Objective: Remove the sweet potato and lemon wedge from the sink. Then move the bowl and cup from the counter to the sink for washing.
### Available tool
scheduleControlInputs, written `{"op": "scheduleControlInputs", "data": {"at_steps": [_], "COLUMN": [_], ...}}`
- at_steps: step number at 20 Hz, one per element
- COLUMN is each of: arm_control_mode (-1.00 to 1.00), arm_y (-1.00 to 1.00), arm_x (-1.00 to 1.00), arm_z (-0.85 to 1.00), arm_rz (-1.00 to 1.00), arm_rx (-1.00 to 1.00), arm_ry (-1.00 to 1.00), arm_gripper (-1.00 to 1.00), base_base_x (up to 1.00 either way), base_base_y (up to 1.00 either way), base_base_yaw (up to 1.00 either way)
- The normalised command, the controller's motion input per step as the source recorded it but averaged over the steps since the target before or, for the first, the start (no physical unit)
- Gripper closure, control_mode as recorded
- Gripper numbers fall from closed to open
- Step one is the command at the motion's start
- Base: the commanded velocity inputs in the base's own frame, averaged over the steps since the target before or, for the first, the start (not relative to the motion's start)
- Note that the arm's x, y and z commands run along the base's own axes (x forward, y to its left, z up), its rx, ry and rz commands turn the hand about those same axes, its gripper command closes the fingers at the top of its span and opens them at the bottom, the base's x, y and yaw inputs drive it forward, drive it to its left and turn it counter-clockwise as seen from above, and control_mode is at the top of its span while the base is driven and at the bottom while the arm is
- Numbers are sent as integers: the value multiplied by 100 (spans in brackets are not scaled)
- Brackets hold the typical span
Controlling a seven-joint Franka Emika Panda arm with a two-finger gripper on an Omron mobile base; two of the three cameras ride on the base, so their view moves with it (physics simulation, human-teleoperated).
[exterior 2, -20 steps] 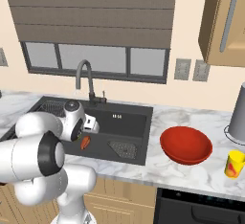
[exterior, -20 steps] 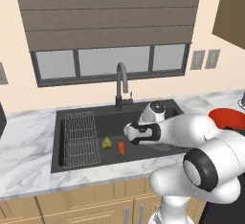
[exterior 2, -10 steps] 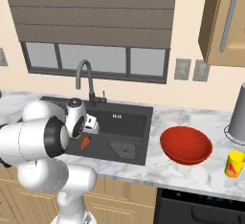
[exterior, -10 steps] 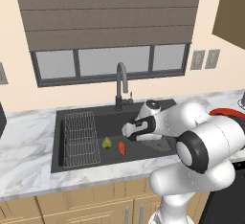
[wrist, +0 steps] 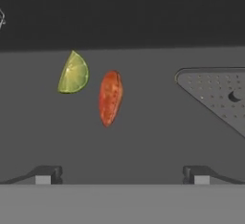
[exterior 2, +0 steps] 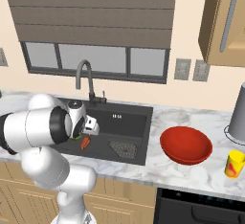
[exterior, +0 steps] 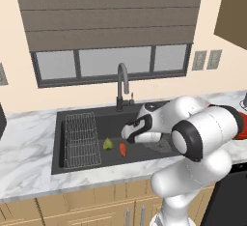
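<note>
Tool poised over the sink floor, approach to the sweet potato.

The sink [exterior: 87, 116] lies directly below the tool [wrist: 122, 173], whose two tips stand wide apart and hold nothing. The bowl [exterior 2: 185, 144] sits on the counter [exterior 2: 158, 168] well off to the tool's right, and the cup [exterior 2: 234, 163] farther that way. In the hand view the drain grate [wrist: 217, 96] lies ahead and to the right of the tips. The sweet potato [wrist: 110, 97] rests ahead of the tool, roughly centred between the tips, with the lemon wedge [wrist: 73, 73] just beside it on the left, apart. Likely risks: the wedge's closeness may let a descending tip nudge it, and the potato's rounded oval may roll or squirt out if gripped off-centre.
</note>
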Motion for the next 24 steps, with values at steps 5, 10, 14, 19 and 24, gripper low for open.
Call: {"op": "scheduleControlInputs", "data": {"at_steps": [5,10,14,19,24], "arm_control_mode": [-100,-100,-100,-100,-100], "arm_y": [5,4,10,8,6], "arm_x": [9,10,9,11,14], "arm_z": [-19,-17,-24,-22,-21], "arm_rz": [0,0,0,0,0], "arm_rx": [0,0,0,0,0], "arm_ry": [0,0,0,0,0], "arm_gripper": [-100,-100,-100,-100,-100], "base_base_x": [0,0,0,0,0], "base_base_y": [0,0,0,0,0], "base_base_yaw": [0,0,0,0,0]}}
